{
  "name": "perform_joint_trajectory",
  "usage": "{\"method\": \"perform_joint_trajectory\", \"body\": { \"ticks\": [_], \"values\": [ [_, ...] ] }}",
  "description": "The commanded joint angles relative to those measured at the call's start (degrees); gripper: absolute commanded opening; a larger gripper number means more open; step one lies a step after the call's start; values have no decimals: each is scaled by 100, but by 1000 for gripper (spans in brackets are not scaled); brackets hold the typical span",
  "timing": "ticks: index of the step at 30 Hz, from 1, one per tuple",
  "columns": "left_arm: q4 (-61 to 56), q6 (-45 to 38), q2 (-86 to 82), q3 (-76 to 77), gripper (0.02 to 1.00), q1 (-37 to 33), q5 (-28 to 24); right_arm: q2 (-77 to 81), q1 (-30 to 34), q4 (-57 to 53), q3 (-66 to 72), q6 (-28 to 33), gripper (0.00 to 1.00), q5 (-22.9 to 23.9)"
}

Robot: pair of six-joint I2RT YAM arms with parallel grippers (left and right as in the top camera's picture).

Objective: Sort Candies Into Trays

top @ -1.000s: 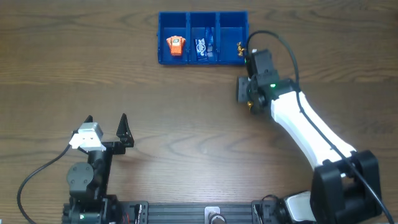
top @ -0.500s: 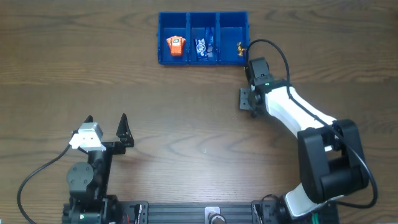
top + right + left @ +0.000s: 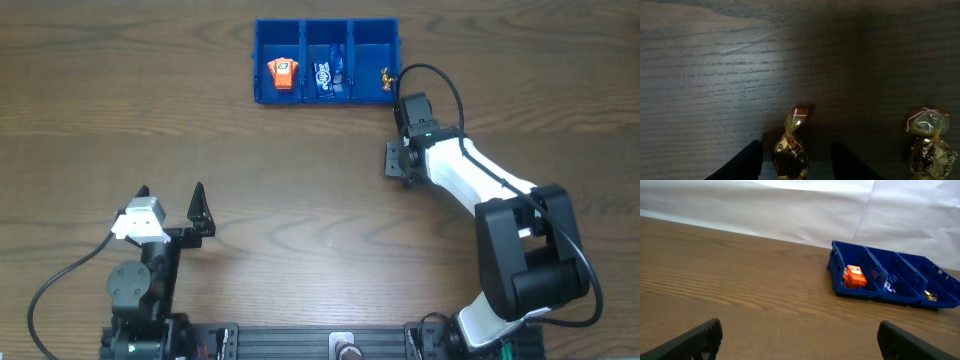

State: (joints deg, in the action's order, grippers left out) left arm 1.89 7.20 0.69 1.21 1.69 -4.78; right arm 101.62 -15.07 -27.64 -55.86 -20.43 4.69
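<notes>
Partly open right end effector (image 3: 796, 150) straddles 1 gold candy (image 3: 790, 159); close squarely on its body, avoiding the neighbouring candy (image 3: 929, 146); left end effector (image 3: 801, 339) sits wide.

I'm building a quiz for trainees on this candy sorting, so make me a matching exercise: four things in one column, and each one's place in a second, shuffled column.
Things:
1. orange candy
2. blue candy
3. left gripper
4. right gripper

Places:
A. middle compartment of the blue tray
B. fingers either side of a gold-wrapped candy on the table
C. open above the table, far from the tray
D. tray's left-end compartment, as the top view shows it

Pairs: 1-D, 2-A, 3-C, 4-B.
</notes>
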Motion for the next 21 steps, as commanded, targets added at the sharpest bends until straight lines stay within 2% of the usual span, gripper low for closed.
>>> {"method": "perform_joint_trajectory", "body": {
  "ticks": [1,16,21],
  "values": [
    [219,-81,-37,-92,998,-22,-103,63,20,44,-2,-52,459,35],
    [219,-81,-37,-92,998,-22,-103,129,-4,17,-2,-55,415,33],
    [219,-81,-37,-92,998,-22,-103,131,-2,17,-2,-55,347,33]
  ]
}}
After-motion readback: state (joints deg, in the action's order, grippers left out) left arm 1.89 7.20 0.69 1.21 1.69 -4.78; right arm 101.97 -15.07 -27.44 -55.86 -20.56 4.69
